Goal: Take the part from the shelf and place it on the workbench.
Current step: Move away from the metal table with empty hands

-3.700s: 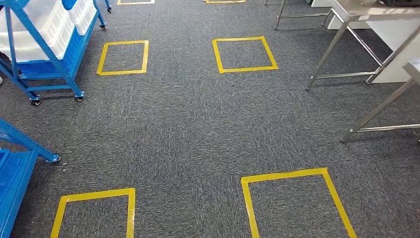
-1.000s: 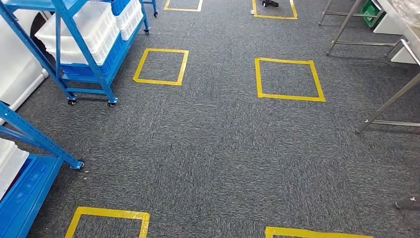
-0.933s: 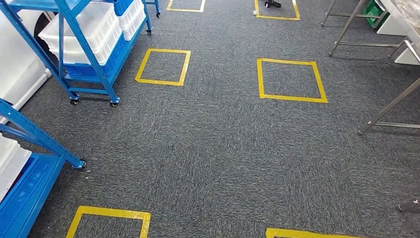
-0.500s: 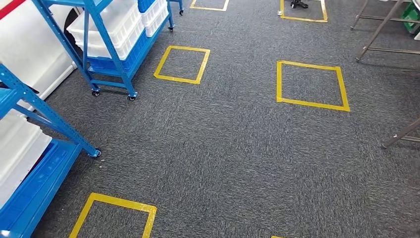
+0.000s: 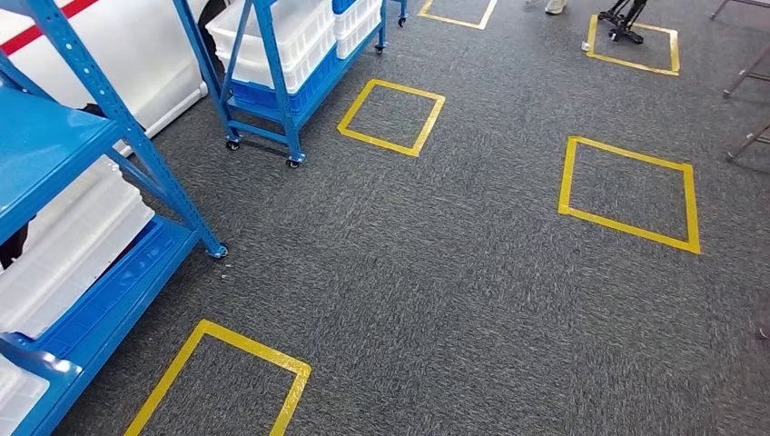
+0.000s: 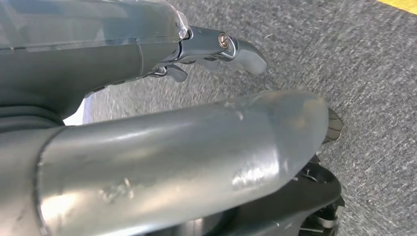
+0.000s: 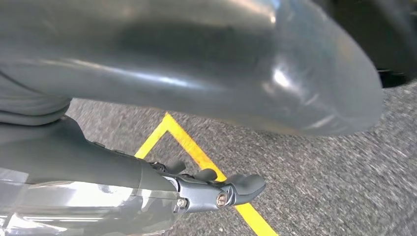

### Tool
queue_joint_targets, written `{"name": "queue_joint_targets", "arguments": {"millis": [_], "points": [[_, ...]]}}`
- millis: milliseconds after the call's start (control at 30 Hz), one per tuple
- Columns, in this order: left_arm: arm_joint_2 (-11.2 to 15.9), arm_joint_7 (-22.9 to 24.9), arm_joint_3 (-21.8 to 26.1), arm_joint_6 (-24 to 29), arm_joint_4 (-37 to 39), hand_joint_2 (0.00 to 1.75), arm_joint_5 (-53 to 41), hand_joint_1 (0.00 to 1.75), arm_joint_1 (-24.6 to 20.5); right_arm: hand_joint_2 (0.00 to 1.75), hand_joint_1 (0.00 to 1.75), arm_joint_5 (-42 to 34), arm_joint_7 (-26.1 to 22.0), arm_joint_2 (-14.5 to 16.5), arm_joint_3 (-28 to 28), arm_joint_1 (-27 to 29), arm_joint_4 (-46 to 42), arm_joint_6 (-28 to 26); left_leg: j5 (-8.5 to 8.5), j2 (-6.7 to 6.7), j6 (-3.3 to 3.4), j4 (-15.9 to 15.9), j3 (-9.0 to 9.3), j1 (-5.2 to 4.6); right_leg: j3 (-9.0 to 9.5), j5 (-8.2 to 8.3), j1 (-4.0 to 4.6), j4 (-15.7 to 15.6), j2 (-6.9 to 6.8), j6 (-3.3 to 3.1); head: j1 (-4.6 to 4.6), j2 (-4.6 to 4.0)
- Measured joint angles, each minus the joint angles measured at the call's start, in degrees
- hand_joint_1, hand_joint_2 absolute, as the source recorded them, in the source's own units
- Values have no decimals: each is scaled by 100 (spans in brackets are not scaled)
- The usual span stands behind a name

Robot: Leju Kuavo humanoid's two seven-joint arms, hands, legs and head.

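A blue metal shelf (image 5: 54,145) stands close on the left in the head view, with white crates (image 5: 73,236) on its lower levels. I cannot make out the part among them. A second blue wheeled shelf (image 5: 272,73) with white crates (image 5: 281,27) stands farther back. Thin metal legs of the workbench (image 5: 749,68) show at the far right edge. My left hand (image 6: 172,147) hangs over grey carpet, thumb and fingers apart, holding nothing. My right hand (image 7: 196,54) hangs the same way above a strip of yellow tape, also holding nothing.
Yellow tape squares mark the grey carpet: one close in front on the left (image 5: 257,345), one by the wheeled shelf (image 5: 380,143), one to the right (image 5: 626,230). A black stand (image 5: 622,18) and a person's shoe (image 5: 554,5) are far back. A white car stands behind the shelves.
The whole picture has shifted: the camera has turned left and moved on. The blue shelves now loom larger on the left, and the workbench legs have slid off to the right edge.
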Motion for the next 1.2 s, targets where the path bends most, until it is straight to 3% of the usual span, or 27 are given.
{"name": "queue_joint_targets", "arguments": {"millis": [67,133,200,267,333,400,467,500,533,567,633,700,767,800,867,933,967,1000,1033,1067,1133,1200], "points": [[-2,19,0,0,0,0,-1,0,3,0,0,1,13,-7,0,4,0,16,-12,-169,-17,17,21,4,187,415,-5,-499,67,-13,1,0],[-5,32,0,0,0,0,8,0,-3,0,0,7,17,-17,-1,11,3,28,-35,-313,-60,54,16,4,485,750,-17,-1204,302,-40,0,0],[-10,37,0,-1,0,0,22,0,-8,0,0,13,19,-22,-1,4,8,38,-41,-422,-124,81,-20,9,588,812,-7,-1476,429,-69,-2,0],[-13,38,0,-2,0,0,29,0,2,0,0,16,19,-20,-1,-23,8,45,-37,-511,-192,84,-56,23,594,828,-4,-1502,316,-119,-4,0],[-12,37,0,-3,0,0,31,0,7,0,0,17,19,-19,-1,-27,8,48,-163,-329,-245,259,-141,17,622,843,-14,-1550,181,-199,-15,0],[-11,24,0,-4,0,0,33,0,-6,0,0,21,19,-21,-2,-5,9,50,-509,-5,-290,884,-427,21,638,837,8,-1573,23,-265,-37,0],[-11,-1,0,-4,0,0,35,0,-13,0,0,30,20,-22,-2,8,9,54,-805,115,-329,1619,-786,46,641,821,34,-1568,-143,-295,-47,0],[-11,-15,0,-3,0,0,35,0,-8,0,0,34,20,-22,-2,8,9,56,-803,135,-342,1755,-855,56,645,813,42,-1566,-222,-299,-47,0],[-11,-27,1,-3,0,0,36,0,-2,0,0,37,20,-22,-2,3,9,57,-694,160,-348,1665,-811,64,653,804,45,-1562,-296,-296,-48,0],[-11,-36,1,-2,0,0,36,0,2,0,0,38,19,-22,-2,-3,9,57,-502,213,-347,1357,-654,69,666,792,47,-1557,-365,-287,-49,0],[-11,-45,1,5,0,0,34,0,-7,0,0,39,14,-22,-2,-10,9,56,-170,465,-310,550,-246,48,697,756,61,-1536,-485,-247,-49,0],[-10,-56,0,13,0,0,32,0,-24,0,0,39,10,-25,-2,-20,9,55,-80,611,-244,158,-70,7,722,727,80,-1524,-587,-189,-40,0],[-6,-85,0,15,0,0,32,0,-24,0,0,39,9,-27,-2,-51,7,56,-69,509,-178,115,-77,-12,749,717,81,-1538,-688,-129,-34,0],[-5,-103,0,14,0,0,32,0,-21,0,0,39,10,-31,-2,-66,6,57,-44,450,-146,85,-65,-4,760,694,69,-1523,-649,-95,-33,0],[-5,-138,0,9,0,0,36,0,-32,0,0,39,14,-43,-2,-69,4,57,19,323,-74,22,-42,26,647,479,44,-1235,-359,-36,-18,0],[-5,-182,0,2,0,0,48,0,-53,0,0,44,25,-50,-2,-54,4,58,49,194,-35,11,-56,32,313,114,15,-548,-59,-6,-7,0],[-2,-211,0,-3,0,0,63,0,-57,0,0,49,31,-50,-2,-49,5,58,52,120,-31,13,-64,29,138,-8,9,-210,-18,2,-7,0],[3,-239,1,-7,0,0,79,0,-55,0,0,53,30,-51,-2,-45,5,59,54,41,-30,17,-65,27,26,-27,5,-14,-4,7,-7,0],[9,-267,1,-9,0,0,92,0,-51,0,0,56,23,-51,-2,-44,6,60,53,-45,-33,25,-62,28,16,77,0,-36,5,8,-7,0],[16,-293,2,-11,0,0,103,0,-47,0,0,57,10,-51,-3,-44,7,61,50,-132,-41,37,-55,31,108,276,-8,-266,29,7,-7,0],[33,-340,2,-2,0,0,113,0,-48,0,0,57,-19,-51,-5,-38,8,81,29,-285,-83,85,-62,31,419,678,-38,-1002,263,6,-7,0],[69,-387,8,23,0,0,160,0,-55,0,0,51,-17,-46,-11,-42,10,116,13,-398,-152,137,-108,24,570,807,-53,-1393,464,-12,-13,0]]}}
